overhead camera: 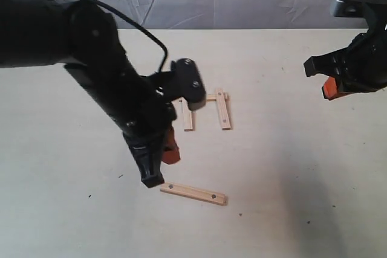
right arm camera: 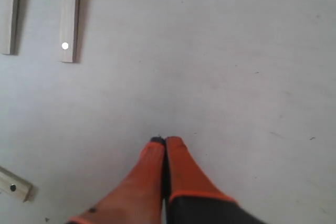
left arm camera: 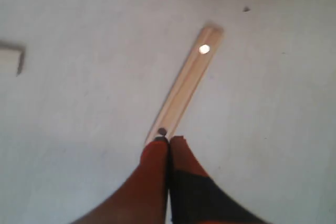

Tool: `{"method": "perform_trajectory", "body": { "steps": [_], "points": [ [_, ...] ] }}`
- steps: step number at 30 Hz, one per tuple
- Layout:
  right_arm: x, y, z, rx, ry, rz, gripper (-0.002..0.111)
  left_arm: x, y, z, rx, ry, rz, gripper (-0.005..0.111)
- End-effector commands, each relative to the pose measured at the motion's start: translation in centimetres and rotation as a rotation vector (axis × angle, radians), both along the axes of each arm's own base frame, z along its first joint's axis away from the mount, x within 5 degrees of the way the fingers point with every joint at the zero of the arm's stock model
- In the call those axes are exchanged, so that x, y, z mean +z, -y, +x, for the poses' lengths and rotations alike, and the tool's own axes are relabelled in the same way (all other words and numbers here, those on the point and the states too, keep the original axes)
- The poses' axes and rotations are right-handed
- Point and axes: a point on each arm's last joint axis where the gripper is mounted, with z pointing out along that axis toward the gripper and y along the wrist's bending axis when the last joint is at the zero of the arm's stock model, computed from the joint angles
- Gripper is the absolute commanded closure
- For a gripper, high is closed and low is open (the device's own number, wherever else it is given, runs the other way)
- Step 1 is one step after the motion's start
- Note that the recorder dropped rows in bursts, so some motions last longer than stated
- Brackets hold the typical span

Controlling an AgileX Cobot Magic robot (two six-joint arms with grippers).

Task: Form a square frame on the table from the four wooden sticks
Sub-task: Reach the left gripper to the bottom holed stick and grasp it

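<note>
Lying alone at lower centre of the pale table [overhead camera: 290, 167], one stick [overhead camera: 193, 194] has the left gripper [overhead camera: 152, 180], tips pressed together, above its left end, while three sticks [overhead camera: 223, 110] form a U at centre and the right gripper [overhead camera: 329, 89], likewise closed, hovers upper right.

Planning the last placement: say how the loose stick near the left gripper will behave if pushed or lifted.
The loose stick looks thin, flat wood, so probably stiff and light. Lying flat on the table, it should slide, not roll. Pushed at one end, by the left gripper, it would likely pivot.

Three pale sticks [overhead camera: 224, 110] form a U; fourth stick [overhead camera: 193, 194] lies apart.
</note>
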Motion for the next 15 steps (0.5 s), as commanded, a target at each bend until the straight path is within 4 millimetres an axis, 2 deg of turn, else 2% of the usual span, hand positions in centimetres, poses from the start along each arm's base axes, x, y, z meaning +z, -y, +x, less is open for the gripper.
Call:
{"method": "perform_trajectory", "body": {
  "steps": [1,4,7,12,15],
  "points": [
    [0.4,-0.2,0.4,-0.004,0.033,0.041,0.108,-2.1,3.4,-0.2,-0.211,-0.011,0.042,0.107],
    [0.4,-0.4,0.3,0.018,0.033,0.062,0.108,-4.0,4.6,-0.6,-0.350,0.000,0.082,0.105],
    [0.4,-0.4,0.3,0.019,0.033,0.065,0.108,-5.2,5.1,-0.9,-0.440,-0.002,0.113,0.095],
    [0.5,-0.5,0.3,0.016,0.032,0.069,0.108,-5.7,5.4,-0.2,-0.419,0.067,0.104,0.072],
    [0.5,-0.5,0.3,0.015,0.032,0.071,0.108,-5.6,5.6,0.1,-0.402,0.100,0.089,0.067]
  ]
}}
